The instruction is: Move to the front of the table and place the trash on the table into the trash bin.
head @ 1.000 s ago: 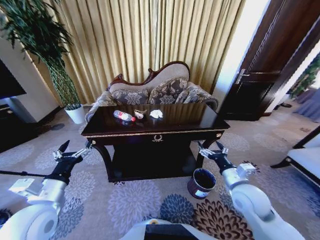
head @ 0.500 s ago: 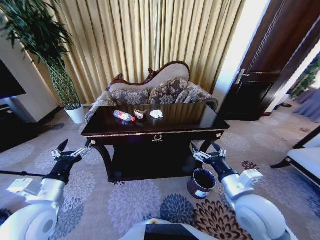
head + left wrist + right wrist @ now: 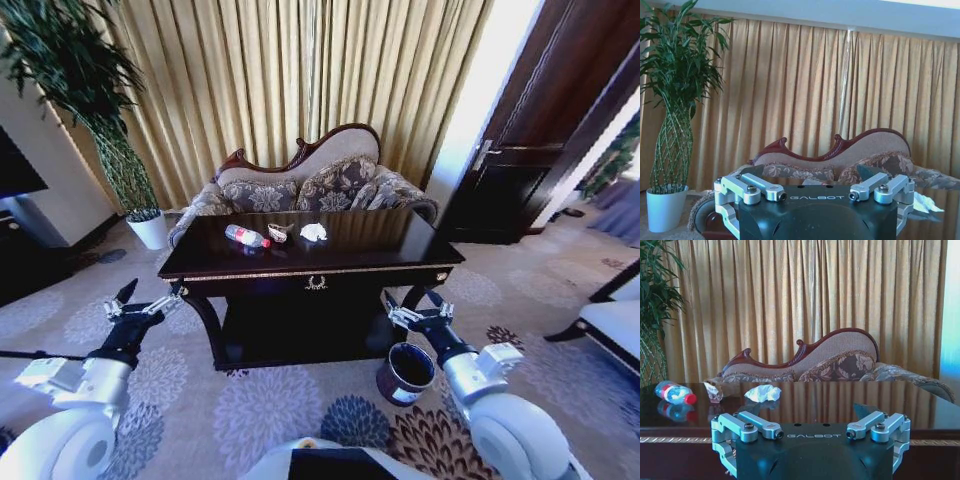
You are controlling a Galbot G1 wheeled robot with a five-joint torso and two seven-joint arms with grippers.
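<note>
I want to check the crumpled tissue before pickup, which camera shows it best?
The right wrist view: the tissue lies unobstructed on the glossy table, between the wrapper and open tabletop. The head view shows it small. In the left wrist view, a white scrap by that arm's hardware may be it.

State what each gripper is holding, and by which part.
Nothing is held. The left gripper and right gripper hang open and empty before the table.

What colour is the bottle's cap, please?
Red; the bottle shows it best in the right wrist view.
</note>
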